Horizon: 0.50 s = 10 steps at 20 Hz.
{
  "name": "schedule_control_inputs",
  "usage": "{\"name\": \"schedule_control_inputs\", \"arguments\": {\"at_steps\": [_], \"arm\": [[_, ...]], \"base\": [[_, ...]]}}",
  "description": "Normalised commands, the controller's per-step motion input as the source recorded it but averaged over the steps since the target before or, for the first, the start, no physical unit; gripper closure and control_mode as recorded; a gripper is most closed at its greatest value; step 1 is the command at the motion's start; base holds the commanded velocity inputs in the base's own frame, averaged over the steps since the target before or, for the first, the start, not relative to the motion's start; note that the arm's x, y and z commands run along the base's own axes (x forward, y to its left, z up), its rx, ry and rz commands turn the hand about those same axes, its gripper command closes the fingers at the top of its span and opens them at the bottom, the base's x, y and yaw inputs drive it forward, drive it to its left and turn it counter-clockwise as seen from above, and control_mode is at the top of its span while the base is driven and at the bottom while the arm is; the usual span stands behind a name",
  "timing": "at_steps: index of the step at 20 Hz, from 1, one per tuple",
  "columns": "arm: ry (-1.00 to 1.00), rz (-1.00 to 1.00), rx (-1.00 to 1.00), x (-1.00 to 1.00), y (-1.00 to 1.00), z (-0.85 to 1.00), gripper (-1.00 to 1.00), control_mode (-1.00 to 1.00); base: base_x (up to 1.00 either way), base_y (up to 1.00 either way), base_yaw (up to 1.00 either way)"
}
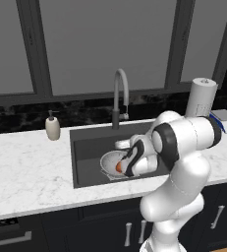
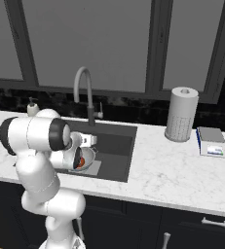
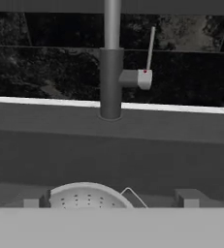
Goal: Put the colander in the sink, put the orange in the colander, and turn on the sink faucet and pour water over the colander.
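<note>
A white marble counter [image 1: 21, 172] runs across the scene below a dark backsplash and a row of large windows. At the far left of the left base view, a small cream soap dispenser [image 1: 52, 126] stands upright on the counter near the back wall, just left of the sink.

Next comes the sink [image 1: 88, 152], a dark grey rectangular basin set into the counter. Behind its back edge rises the sink faucet [image 1: 119, 96], a tall grey gooseneck with a dark base and a thin lever [image 3: 150, 48] on its right side. No water is seen running from it.

Inside the basin sits the colander [image 1: 110, 161], a silver perforated bowl, upright on the sink floor. The orange [image 1: 119, 167] lies inside the colander, partly hidden by the robot's hand. In the hand view, the colander's rim shows at the bottom, with the faucet's column straight ahead.

The gripper [image 3: 108, 199] hangs low in the sink, just above the colander's rim and facing the faucet base. Its two fingertips [image 3: 188, 197] stand far apart at either side of the hand view, released and grasping nothing.

Further right, on the counter beyond the sink, a paper towel roll [image 2: 181, 114] stands upright, and just right of it lies a small kitchen scale [image 2: 211, 141].
</note>
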Motion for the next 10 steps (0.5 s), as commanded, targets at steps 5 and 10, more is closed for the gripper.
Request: {"name": "schedule_control_inputs", "arguments": {"at_steps": [5,10], "arm": [[-0.24,0.00,0.05,-0.20,-0.39,0.40,-1.00,-1.00],[-0.23,0.00,0.07,-0.03,-0.42,0.58,-1.00,-1.00]], "base": [[0.00,0.00,0.00],[0.00,0.00,0.00]]}}
